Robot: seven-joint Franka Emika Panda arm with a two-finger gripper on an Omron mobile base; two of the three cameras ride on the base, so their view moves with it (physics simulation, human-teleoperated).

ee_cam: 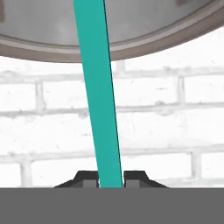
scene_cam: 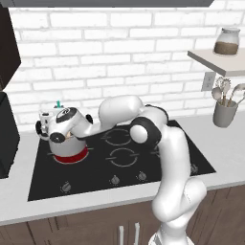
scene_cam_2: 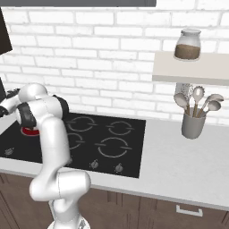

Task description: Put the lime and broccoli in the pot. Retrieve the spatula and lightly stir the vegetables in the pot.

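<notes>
Our gripper [ee_cam: 110, 183] pinches the teal spatula [ee_cam: 98, 87] handle, its far end dipping into the steel pot [ee_cam: 131, 43] on the cooktop [scene_cam: 143, 162]; stirring hard could tip it, we judge.

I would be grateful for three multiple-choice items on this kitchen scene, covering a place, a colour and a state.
1. Where does the grey utensil cup stand?
A. On the counter right of the cooktop
B. On the shelf
C. On a burner

2. What colour is the flat handle between the fingertips?
A. Red
B. Teal
C. Black

3. How is the gripper?
A. Wide open
B. Shut on the handle
C. Shut on nothing

Key: 1 A, the cup sits on the grey counter below the shelf. 2 B, the hand view shows a teal strip. 3 B, both dark fingertips press against the strip's sides.
</notes>
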